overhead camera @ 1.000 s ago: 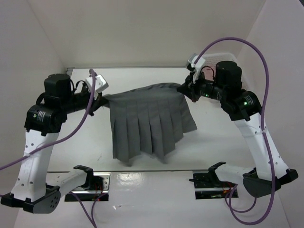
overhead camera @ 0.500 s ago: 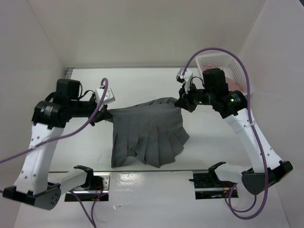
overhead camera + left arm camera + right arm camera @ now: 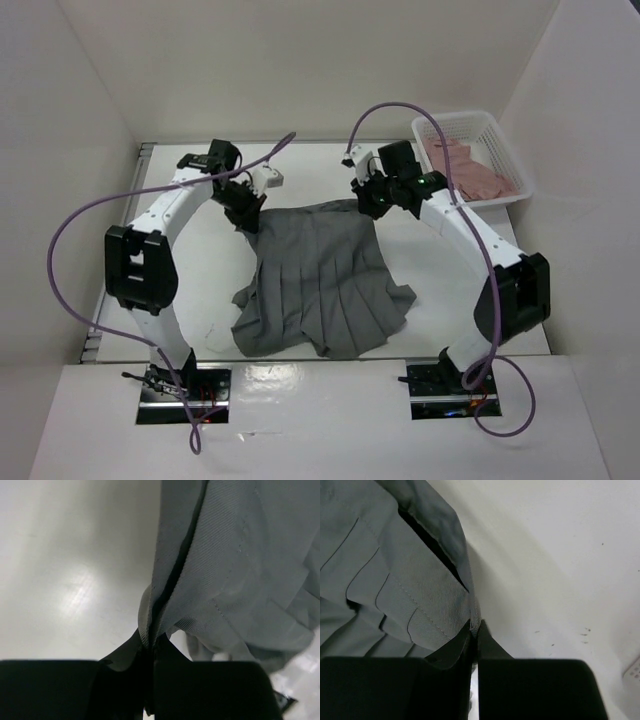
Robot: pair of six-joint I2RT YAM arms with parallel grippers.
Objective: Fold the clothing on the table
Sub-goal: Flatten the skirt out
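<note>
Two arms rise from the near edge of the white table (image 3: 450,290), each trailing a purple cable (image 3: 70,230). Just beyond their bases the dark grey pleated skirt (image 3: 320,290) has its hem lying rumpled on the tabletop, and the fabric runs away from there toward the narrower waistband. The left gripper (image 3: 243,212) is pinched tight on the left corner of that waistband; its wrist view shows the black fingers pressed together on a fold of grey cloth (image 3: 235,570) at the gripper (image 3: 150,647), above bare table (image 3: 65,570). The right gripper (image 3: 368,203) is likewise clamped on the right corner, its gripper (image 3: 475,627) meeting on the stitched edge of the skirt (image 3: 385,595), with table (image 3: 545,555) beyond. Farther off, at the far right corner, a white mesh basket (image 3: 510,155) holds a pink garment (image 3: 465,165). Plain white walls (image 3: 300,70) enclose the table on the left, far and right sides.
</note>
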